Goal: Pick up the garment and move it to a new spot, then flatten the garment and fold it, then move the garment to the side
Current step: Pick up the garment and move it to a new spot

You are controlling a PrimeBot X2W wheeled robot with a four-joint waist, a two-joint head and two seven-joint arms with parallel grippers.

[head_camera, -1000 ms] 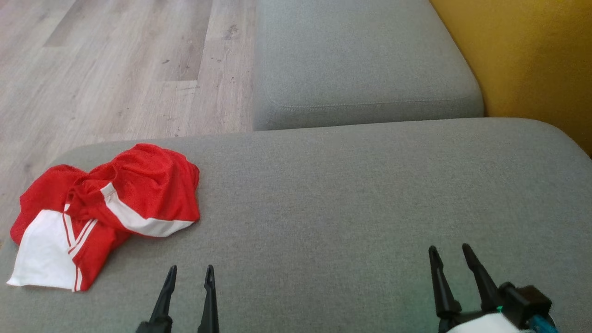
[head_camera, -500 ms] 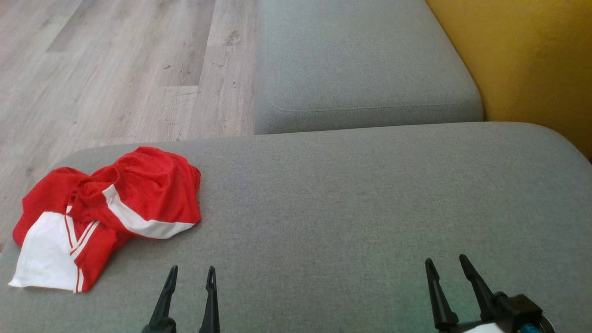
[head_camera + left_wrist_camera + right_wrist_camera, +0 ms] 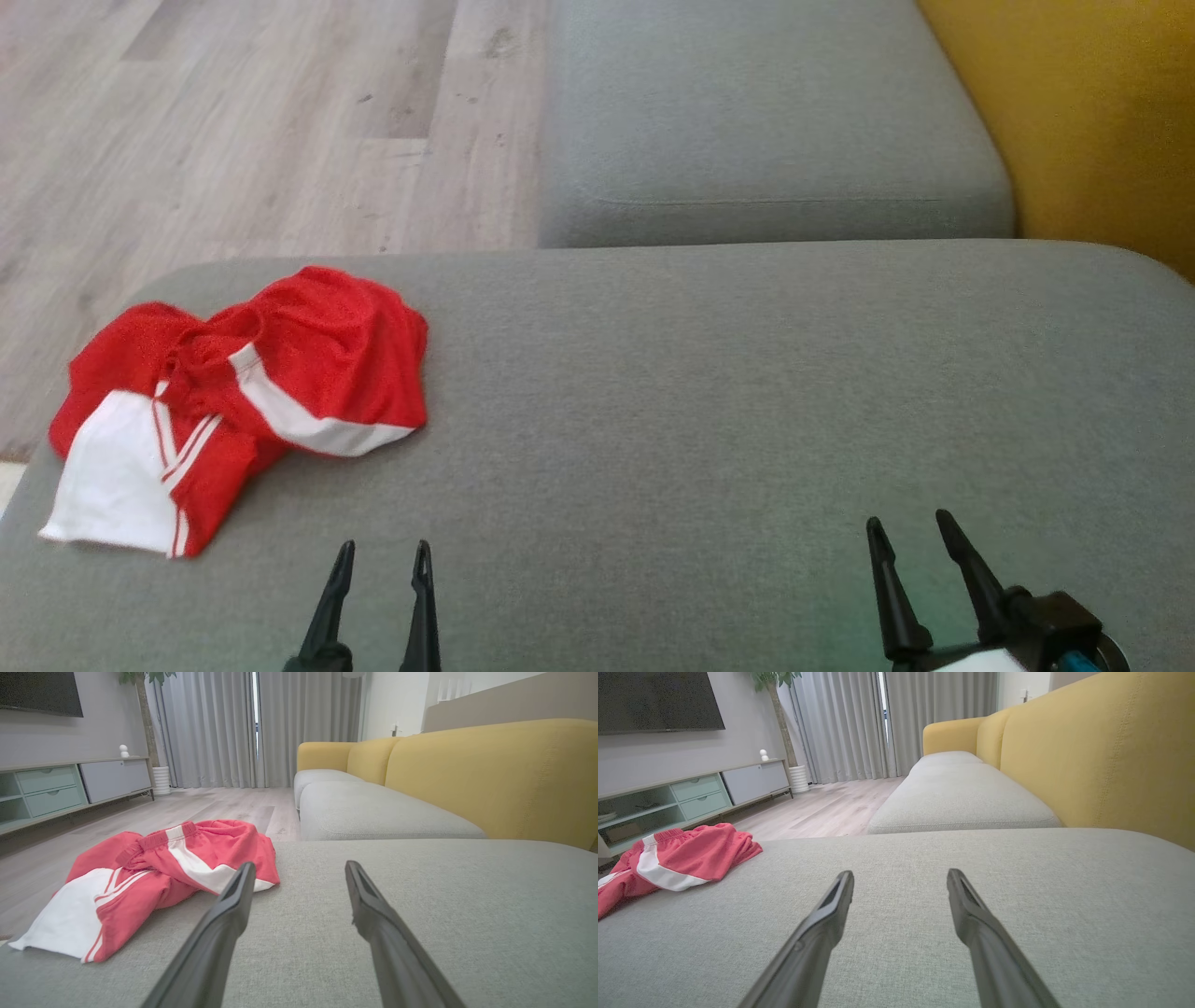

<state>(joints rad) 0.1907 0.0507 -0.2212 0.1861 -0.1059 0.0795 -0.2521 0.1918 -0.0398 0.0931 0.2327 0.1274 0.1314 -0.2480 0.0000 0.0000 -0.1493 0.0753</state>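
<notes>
Grey cushion: garment (shorts?) L edge; yellow backrest R.

You've got the garment, red shorts with white panels and thin white stripes, lying crumpled in a heap on the grey seat cushion, near its left edge.

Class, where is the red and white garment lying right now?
In the head view the garment lies crumpled at the left end of the grey cushion, beside the wooden floor, ahead and left of the left gripper.
</notes>
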